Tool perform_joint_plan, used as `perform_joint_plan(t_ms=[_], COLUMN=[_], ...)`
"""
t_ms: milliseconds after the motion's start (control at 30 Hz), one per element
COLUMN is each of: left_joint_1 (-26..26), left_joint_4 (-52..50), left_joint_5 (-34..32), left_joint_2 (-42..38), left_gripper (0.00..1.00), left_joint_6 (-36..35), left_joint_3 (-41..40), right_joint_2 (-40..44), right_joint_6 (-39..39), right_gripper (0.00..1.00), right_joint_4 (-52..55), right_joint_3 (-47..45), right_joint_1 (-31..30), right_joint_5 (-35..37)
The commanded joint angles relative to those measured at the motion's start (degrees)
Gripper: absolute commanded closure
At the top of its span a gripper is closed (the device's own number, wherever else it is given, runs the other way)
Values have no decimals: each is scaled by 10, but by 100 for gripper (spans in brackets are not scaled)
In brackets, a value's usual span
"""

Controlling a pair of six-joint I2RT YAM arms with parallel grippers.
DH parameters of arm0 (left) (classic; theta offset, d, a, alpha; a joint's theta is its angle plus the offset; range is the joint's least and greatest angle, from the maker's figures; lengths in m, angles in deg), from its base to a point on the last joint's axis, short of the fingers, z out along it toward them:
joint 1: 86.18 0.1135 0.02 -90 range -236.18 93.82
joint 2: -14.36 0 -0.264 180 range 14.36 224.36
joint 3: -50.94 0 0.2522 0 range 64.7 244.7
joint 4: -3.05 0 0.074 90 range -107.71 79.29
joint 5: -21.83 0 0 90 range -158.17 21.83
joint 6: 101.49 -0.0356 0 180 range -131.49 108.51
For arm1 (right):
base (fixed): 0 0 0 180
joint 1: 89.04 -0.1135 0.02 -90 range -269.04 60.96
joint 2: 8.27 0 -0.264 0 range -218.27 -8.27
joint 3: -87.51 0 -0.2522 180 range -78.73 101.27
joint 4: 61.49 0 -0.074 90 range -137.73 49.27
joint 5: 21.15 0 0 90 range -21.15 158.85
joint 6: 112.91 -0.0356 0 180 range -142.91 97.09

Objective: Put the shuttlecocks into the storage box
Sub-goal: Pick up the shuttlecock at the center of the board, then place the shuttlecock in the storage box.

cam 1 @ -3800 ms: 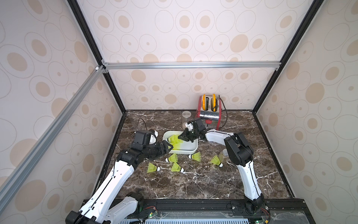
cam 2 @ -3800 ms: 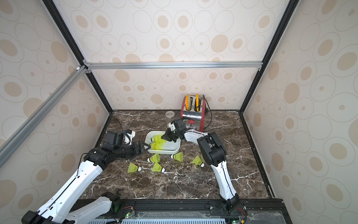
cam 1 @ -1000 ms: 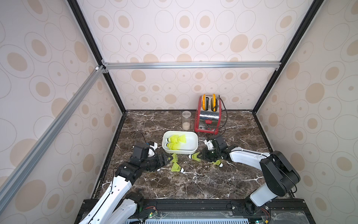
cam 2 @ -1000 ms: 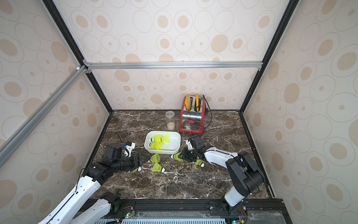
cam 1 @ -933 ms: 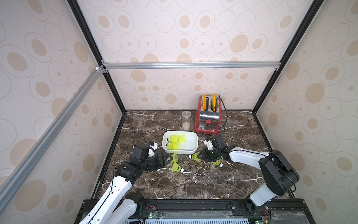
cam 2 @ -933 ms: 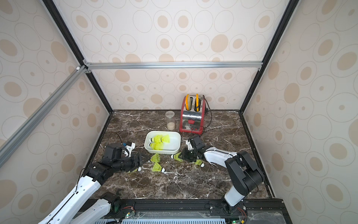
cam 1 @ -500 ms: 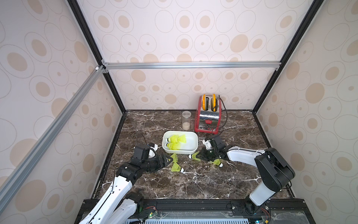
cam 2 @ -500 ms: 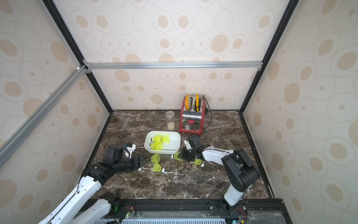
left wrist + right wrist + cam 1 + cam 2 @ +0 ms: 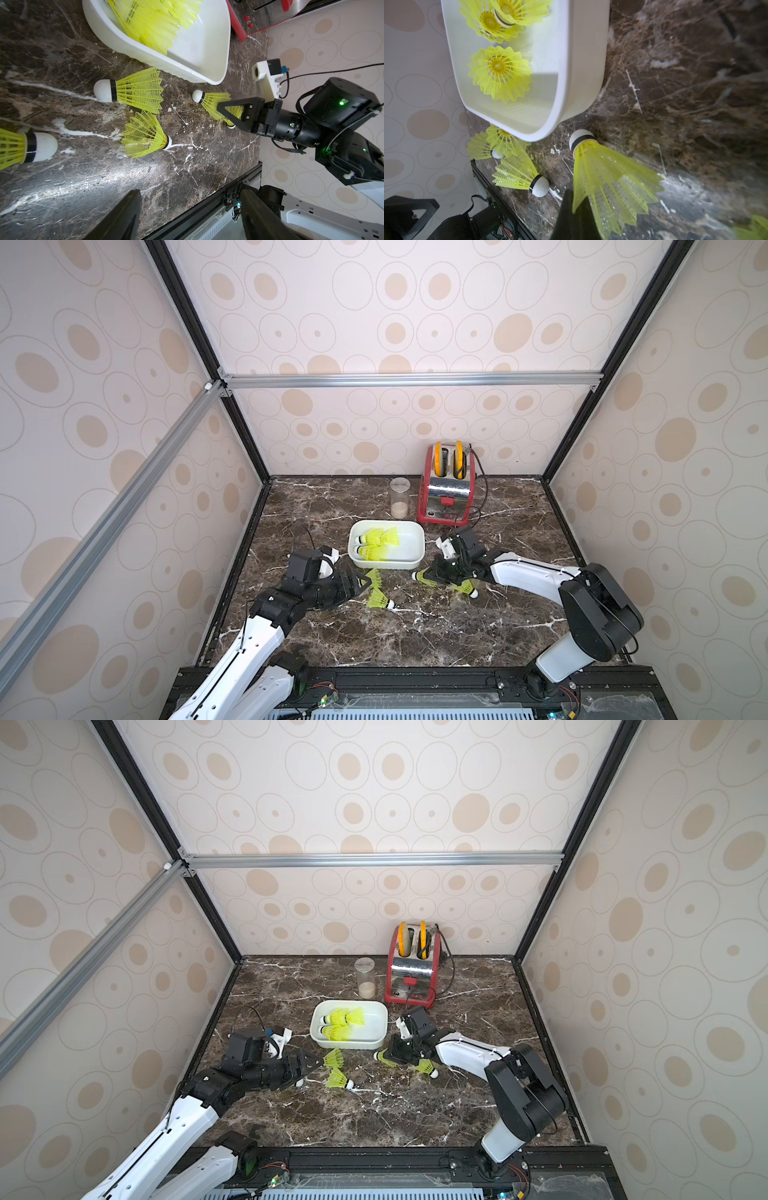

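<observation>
Centre of the desk [image 9: 415,635]: the storage box [image 9: 419,548], white and shallow, stands just in front of a red toaster [image 9: 446,493] and a clear jar [image 9: 400,497]. Some of the shuttlecocks [image 9: 376,545] already lie inside it, piled toward one end. I count at least three in the right wrist view and cannot separate the overlap further.

Five are outside, all on the desk near the box's front wall. The right gripper [image 9: 439,571] is closed on the yellow skirt of the held shuttlecock [image 9: 209,99], whose white tip points away from the arm. I cannot tell whether it has left the desk. The four loose shuttlecocks [image 9: 379,599] lie on their sides: one just in front of the right gripper, two between the grippers, and one close beside the left gripper [image 9: 360,582]. That gripper is raised above the desk with its jaws spread wide and nothing between them.

I judge the task somewhat under half done. What is left is to carry the held shuttlecock over the rim and release it, then make four more pickups.

No brand, label or writing is legible anywhere. The toaster shows only plain red buttons, and the right arm only small green lights.
</observation>
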Motion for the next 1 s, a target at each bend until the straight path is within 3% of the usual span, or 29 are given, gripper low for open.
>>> perform_joint_plan(t_ms=[0,433,967], left_joint_1=[-4,-4,-4], left_joint_4=[10,11,17], left_joint_5=[4,-5,-24], left_joint_2=[2,15,42], left_gripper=[22,22,23], left_joint_6=[-4,-8,-18], left_joint_3=[4,21,66], right_joint_2=[24,77,33], right_joint_6=[-3,-2,15], right_gripper=[100,100,100], right_joint_4=[57,128,105], right_joint_3=[18,74,137], right_joint_1=[-10,-21,-20], right_joint_5=[13,4,-15])
